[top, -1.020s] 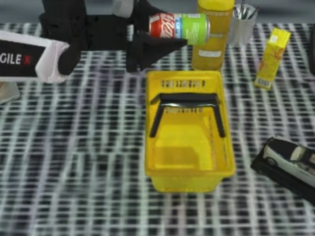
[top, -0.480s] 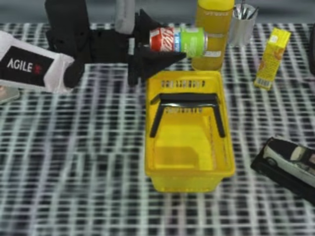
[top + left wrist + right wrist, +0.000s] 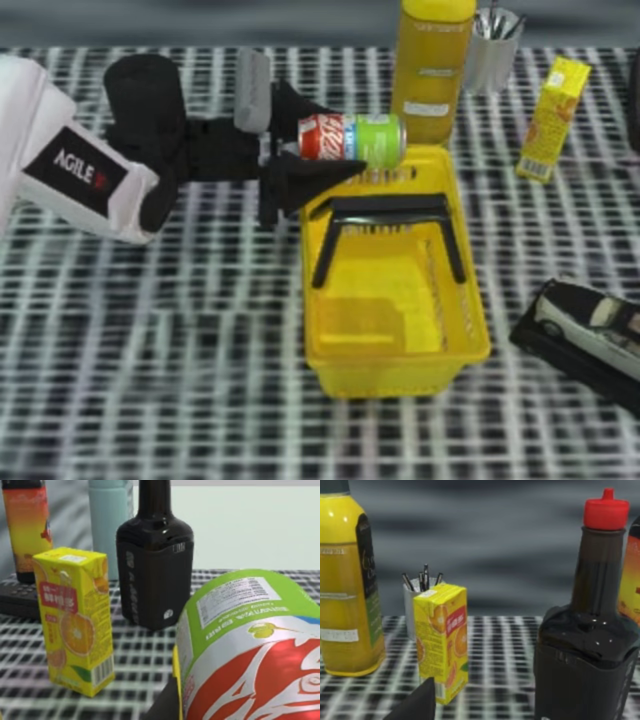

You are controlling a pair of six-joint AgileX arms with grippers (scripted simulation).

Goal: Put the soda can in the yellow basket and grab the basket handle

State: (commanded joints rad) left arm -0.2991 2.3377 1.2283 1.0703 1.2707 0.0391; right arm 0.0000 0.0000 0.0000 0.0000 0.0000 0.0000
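Left claw [image 3: 312, 150] reaching in from the bench's left, clamped on the soda can [image 3: 352, 139], held sideways just above the far left rim of the yellow basket [image 3: 400, 372]. Basket handle [image 3: 388, 212] lying across the basket's far half. Further right, yellow carton [image 3: 552, 118] upright. Right claw out of sight; state impossible to tell.

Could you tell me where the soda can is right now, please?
In the top view, the soda can lies sideways in the left gripper, over the yellow basket's far rim.
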